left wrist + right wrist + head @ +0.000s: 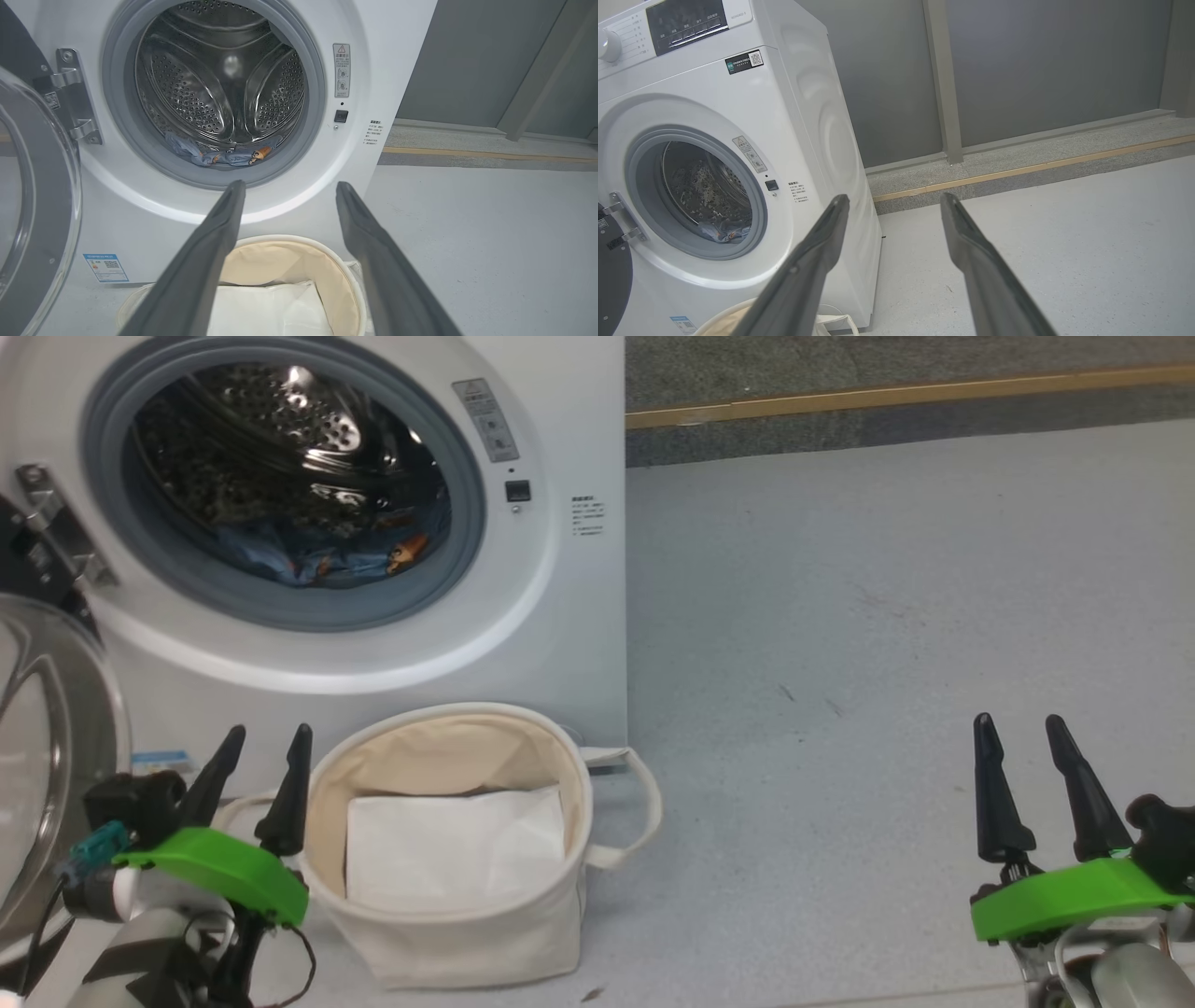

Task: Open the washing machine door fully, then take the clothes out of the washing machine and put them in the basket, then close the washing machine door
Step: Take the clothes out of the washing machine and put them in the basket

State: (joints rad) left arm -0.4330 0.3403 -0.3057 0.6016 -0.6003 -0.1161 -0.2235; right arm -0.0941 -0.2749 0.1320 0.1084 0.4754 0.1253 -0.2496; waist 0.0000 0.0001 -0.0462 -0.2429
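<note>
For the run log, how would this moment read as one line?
washing machine door: open | clothes: inside washing machine | basket: holds white sheet | left gripper: open, empty | right gripper: open, empty

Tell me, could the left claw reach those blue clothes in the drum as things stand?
Probably yes: the washing machine door is swung aside, the open left claw points toward the drum, and nothing stands between it and the clothes. The basket sits lower.
</note>
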